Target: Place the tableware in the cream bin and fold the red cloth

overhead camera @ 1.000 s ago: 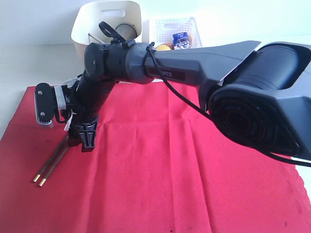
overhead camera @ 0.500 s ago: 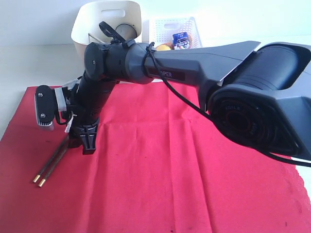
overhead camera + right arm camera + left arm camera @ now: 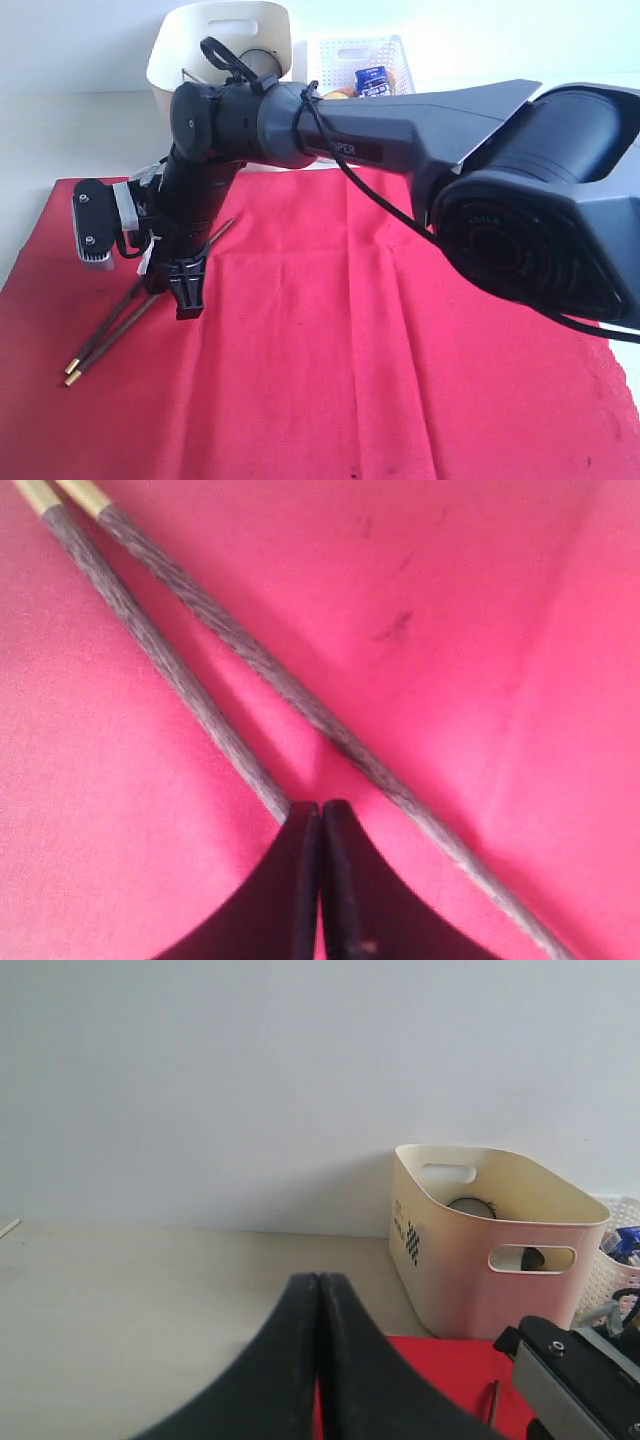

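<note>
Step in hand: pick-up of the chopsticks (image 3: 110,335), as I judge it; the fold is not yet begun.
Right claw (image 3: 187,300): closed pad to pad, tips down on the cloth (image 3: 350,350). No stick shows between the jaws. One stick runs in under the edge of a fingertip and the other passes just beside. You cannot tell whether either is pinched.
Chopsticks: flat on the cloth, splayed in a narrow V. The gold tips lie well out from the claw; one dark end reaches past it on the other side.
Bin (image 3: 195,40): beyond the claw, off the cloth's far edge and well apart. A basket (image 3: 340,50) stands just beside the bin.
Right arm: reaches across the middle to the left part of the cloth. The forearm is near level, the wrist is bent straight down and the claw is upright.
Left claw (image 3: 318,1280): closed and empty, hovering high over the desk (image 3: 150,1310) by a cloth corner. It points toward the bin.
Next move calls for: check your grip before lifting. If nothing is caught, reopen, centre over both sticks where they lie closest and close again. Then lift clear of the bin's rim.
Risk: only one stick may come up.
</note>
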`<state>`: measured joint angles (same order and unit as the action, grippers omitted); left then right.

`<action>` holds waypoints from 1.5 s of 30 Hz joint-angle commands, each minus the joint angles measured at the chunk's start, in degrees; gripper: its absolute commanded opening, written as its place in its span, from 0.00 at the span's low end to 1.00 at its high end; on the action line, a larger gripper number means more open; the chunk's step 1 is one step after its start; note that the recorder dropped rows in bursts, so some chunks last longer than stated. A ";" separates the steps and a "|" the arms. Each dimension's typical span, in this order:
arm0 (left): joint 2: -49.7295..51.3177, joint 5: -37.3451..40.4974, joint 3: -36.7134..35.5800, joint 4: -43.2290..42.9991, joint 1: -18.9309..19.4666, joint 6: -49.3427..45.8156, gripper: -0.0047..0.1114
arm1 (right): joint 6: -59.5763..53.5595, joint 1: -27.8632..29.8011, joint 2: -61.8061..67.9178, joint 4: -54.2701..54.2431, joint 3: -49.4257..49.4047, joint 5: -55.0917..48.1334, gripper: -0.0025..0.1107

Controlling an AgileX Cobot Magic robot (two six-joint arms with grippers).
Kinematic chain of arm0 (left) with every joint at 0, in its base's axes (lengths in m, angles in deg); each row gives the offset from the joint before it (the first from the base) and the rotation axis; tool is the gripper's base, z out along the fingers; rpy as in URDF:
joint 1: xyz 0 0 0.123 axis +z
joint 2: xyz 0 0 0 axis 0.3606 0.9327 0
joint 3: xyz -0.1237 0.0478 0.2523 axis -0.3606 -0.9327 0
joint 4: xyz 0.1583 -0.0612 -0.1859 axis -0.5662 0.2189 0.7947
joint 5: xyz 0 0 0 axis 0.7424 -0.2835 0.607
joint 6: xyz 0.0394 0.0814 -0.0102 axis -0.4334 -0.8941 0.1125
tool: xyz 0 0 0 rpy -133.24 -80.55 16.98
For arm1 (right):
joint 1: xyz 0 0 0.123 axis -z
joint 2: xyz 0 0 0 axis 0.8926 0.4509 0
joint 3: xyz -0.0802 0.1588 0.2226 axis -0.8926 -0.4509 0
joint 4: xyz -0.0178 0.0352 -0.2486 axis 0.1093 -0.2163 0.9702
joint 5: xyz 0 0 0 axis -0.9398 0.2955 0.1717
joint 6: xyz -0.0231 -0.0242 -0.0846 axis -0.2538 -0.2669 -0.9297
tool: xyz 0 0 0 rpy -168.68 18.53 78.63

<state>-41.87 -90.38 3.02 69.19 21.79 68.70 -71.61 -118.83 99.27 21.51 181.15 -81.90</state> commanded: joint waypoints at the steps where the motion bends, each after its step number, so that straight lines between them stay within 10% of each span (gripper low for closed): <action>1: -0.22 0.06 0.11 0.05 0.14 0.13 0.05 | 0.23 -0.04 -1.25 1.80 -0.48 -1.53 0.02; 10: -0.22 0.06 0.11 0.05 0.14 0.13 0.05 | 12.04 -0.04 -4.97 8.95 -0.48 6.03 0.02; 24: -0.22 0.06 0.11 0.05 0.14 0.13 0.05 | -5.37 -0.33 3.81 10.09 15.17 -14.79 0.02; 30: -0.22 0.06 0.11 0.05 0.14 0.13 0.05 | -5.37 -0.33 3.81 7.48 15.17 -12.10 0.24; 36: -0.22 0.06 0.11 0.05 0.14 0.13 0.05 | -5.34 -0.99 4.24 4.65 15.17 -11.97 0.68; 45: -0.22 0.06 0.11 0.05 0.14 0.13 0.05 | -5.20 -0.99 6.89 2.17 15.31 -6.76 0.69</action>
<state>-41.87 -90.38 3.02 69.19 21.79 68.70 -76.66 -119.78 105.80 25.01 195.98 -90.65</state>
